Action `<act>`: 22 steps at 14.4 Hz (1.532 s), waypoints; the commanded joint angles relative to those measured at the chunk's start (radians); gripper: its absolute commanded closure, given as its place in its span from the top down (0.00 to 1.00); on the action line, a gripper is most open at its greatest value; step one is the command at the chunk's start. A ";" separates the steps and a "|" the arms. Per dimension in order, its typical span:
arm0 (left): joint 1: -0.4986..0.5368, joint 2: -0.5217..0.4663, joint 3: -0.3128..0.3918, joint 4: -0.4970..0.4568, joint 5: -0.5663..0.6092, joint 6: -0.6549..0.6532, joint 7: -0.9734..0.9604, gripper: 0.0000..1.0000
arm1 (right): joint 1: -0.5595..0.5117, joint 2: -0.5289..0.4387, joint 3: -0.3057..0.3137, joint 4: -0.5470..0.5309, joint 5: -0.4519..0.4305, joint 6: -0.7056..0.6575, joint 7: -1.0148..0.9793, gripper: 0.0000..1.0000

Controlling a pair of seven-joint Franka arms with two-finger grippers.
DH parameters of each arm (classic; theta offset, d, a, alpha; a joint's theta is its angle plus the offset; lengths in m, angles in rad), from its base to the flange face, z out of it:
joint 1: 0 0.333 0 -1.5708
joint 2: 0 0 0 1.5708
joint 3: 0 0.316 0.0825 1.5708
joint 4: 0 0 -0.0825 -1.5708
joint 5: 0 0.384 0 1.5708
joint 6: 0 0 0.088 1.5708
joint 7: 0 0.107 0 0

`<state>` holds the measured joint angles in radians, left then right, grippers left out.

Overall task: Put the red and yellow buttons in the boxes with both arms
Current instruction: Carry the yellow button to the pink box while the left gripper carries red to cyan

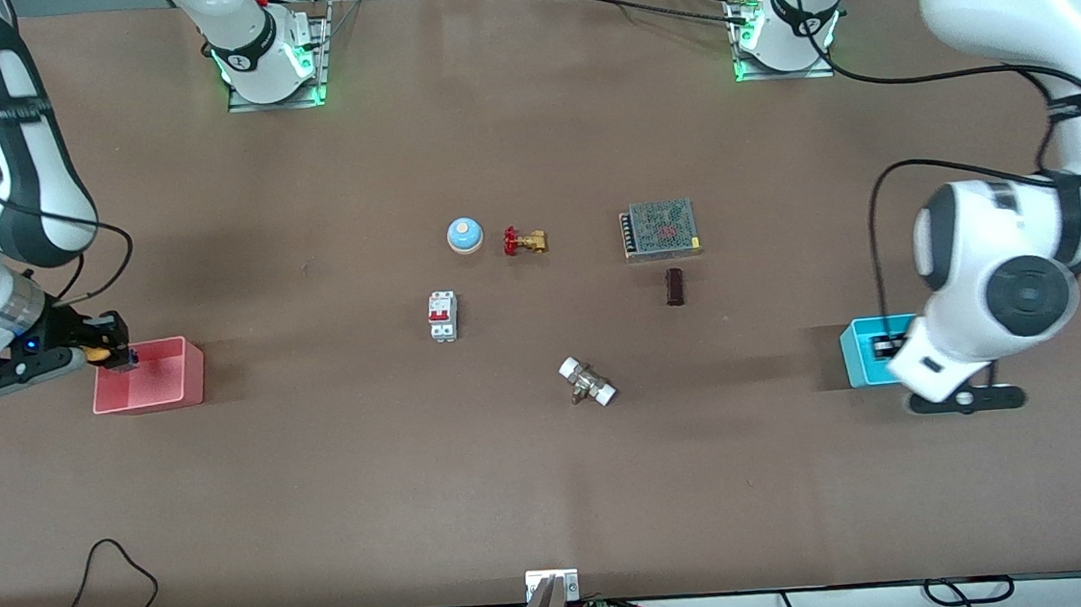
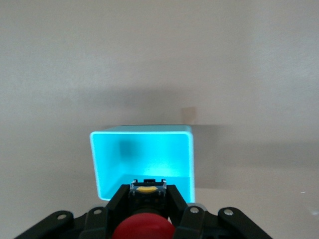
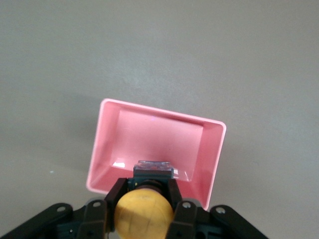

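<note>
Two arms are each over a bin with a button in the grasp. The right gripper (image 3: 145,204) hangs over the rim of the pink-red box (image 1: 165,378) at the right arm's end of the table, its fingers closed on the yellow button (image 3: 143,211), whose cap faces the wrist camera with the black base pointing down into the box. The left gripper (image 2: 147,209) is over the cyan box (image 2: 142,157) at the left arm's end, jaws clamped on the red button (image 2: 143,226); in the front view the arm's wrist hides only part of that box.

Between the two boxes lie a blue dome bell (image 1: 464,235) with a red-handled brass valve (image 1: 524,241) just beside it, a white circuit breaker (image 1: 443,316), a metal-mesh power supply (image 1: 659,229), a small dark cylinder (image 1: 674,287) and a brass fitting with white ends (image 1: 587,382), nearest the front camera of these.
</note>
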<state>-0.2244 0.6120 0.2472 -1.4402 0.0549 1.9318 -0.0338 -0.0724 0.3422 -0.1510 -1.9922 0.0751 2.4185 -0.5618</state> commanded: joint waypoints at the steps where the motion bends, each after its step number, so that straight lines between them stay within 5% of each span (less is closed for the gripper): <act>1: 0.048 0.002 -0.013 -0.028 -0.093 0.009 0.093 0.31 | -0.010 0.061 0.008 0.027 0.041 0.037 -0.030 0.14; 13: 0.085 -0.003 -0.014 -0.319 -0.158 0.410 0.229 0.32 | -0.012 0.159 0.013 0.027 0.068 0.143 -0.030 0.22; 20: 0.083 -0.001 -0.028 -0.411 -0.179 0.559 0.227 0.35 | -0.012 0.163 0.014 0.027 0.068 0.145 -0.030 0.69; 21: 0.083 -0.001 -0.028 -0.411 -0.179 0.559 0.226 0.39 | -0.012 0.161 0.014 0.027 0.066 0.145 -0.030 0.74; 22: 0.083 -0.001 -0.028 -0.411 -0.179 0.558 0.224 0.67 | -0.012 0.162 0.014 0.027 0.068 0.145 -0.030 0.84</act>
<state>-0.1442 0.6354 0.2240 -1.8262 -0.0975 2.4758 0.1621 -0.0737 0.4934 -0.1468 -1.9825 0.1154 2.5602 -0.5654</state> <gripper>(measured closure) 0.608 0.264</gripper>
